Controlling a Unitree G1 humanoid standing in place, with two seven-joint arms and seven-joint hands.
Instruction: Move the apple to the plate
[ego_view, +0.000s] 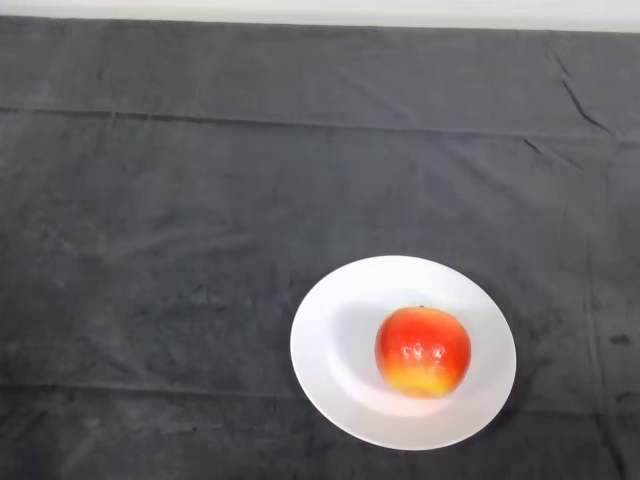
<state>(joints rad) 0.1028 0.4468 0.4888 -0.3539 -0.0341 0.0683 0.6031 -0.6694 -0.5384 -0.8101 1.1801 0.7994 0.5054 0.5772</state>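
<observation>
Head view of the table (150, 200), covered by a dark cloth (300, 120) whose creases are seen along the far edge and at the far right. The left and centre of the cloth are taken up by nothing but its folds. At the near right a white plate (330, 320) is laid flat on the cloth, well inside the near edge. The apple (423, 351), red above and yellow at its near underside, lies on its side on the plate, slightly right of the plate's middle and clear of the rim, so that it is held in place by the shallow dish. From this arrangement the task is judged to be complete. No part of the robot is shown, so the state of the hand cannot be told.
</observation>
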